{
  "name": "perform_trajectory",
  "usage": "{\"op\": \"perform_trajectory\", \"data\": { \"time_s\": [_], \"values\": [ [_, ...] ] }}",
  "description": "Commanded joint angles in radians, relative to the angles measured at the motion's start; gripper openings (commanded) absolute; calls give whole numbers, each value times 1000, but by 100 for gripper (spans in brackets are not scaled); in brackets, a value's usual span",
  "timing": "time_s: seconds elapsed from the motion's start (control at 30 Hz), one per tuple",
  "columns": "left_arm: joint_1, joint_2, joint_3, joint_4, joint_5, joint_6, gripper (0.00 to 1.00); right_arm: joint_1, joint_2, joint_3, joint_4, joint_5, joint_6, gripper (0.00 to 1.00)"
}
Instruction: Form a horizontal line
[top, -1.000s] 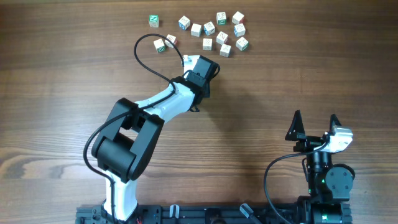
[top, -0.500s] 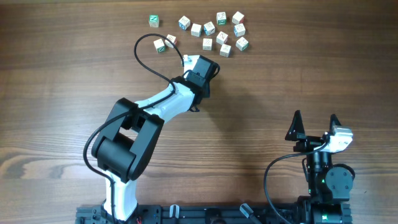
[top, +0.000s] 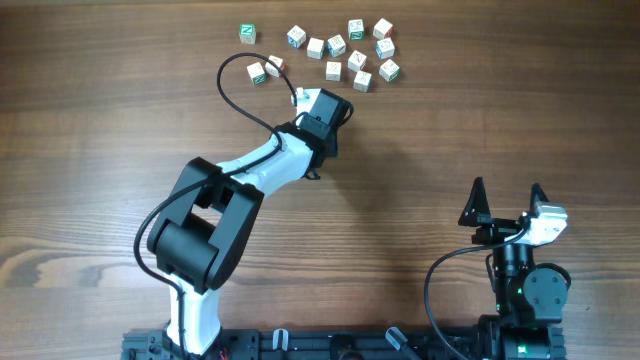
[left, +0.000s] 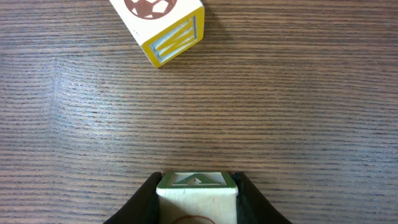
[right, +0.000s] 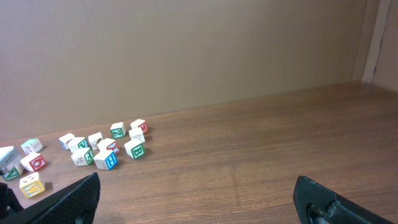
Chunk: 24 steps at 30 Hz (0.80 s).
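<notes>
Currently the horizontal line reads as three small white cubes side by side near the middle of the far side of the bench. Seen from overhead the row is slightly uneven, and whether every edge touches cannot be told. Loose cubes lie scattered just to its right and on its near side. A pair of cubes sits off its near left end, and a single green-marked cube stands apart further left.

Left arm: stretched diagonally toward the cubes, its head close to the near edge of the scatter. Jaws clenched on a held cube, with one dark finger against each side. The cube's upper face carries a green border. Ahead of it and well apart, a yellow-edged cube rests on the bench, turned at an angle, with a brown ball picture on top. A black cable loops beside the arm.

Right arm: stationed at the near right of the bench, well apart from all cubes. Jaws released, the two fingers spread wide.
</notes>
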Motion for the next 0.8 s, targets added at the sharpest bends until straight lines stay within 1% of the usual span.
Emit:
{"op": "perform_trajectory", "data": {
  "time_s": [0.0, 0.17, 0.37, 0.5, 0.53, 0.57, 0.6, 0.67, 0.7, 0.77],
  "values": [
    [-22, 35, -35, -17, 69, 30, 20, -3, -8, -1, 3, -12, -18, 100],
    [-25, 35, -35, -24, 70, -8, 22, -3, -8, -1, 3, -12, -18, 100],
    [-24, 35, -35, -34, 65, -7, 24, -3, -8, -1, 3, -12, -18, 100],
    [-25, 35, -35, -26, 60, -8, 31, -3, -8, -1, 3, -12, -17, 100],
    [-25, 35, -35, -23, 58, -7, 34, -3, -8, -1, 3, -12, -18, 100],
    [-25, 34, -34, -19, 57, -7, 40, -3, -8, -1, 3, -12, -18, 100],
    [-25, 32, -33, -18, 57, -7, 44, -3, -8, -1, 3, -12, -18, 100],
    [-25, 24, -33, -12, 58, -7, 55, -3, -8, -1, 3, -12, -18, 100],
    [-25, 17, -33, -8, 58, -6, 63, -3, -8, -1, 3, -12, -18, 100],
    [-25, 3, -33, -1, 58, -3, 75, -3, -8, -1, 3, -12, -18, 100]
  ]
}}
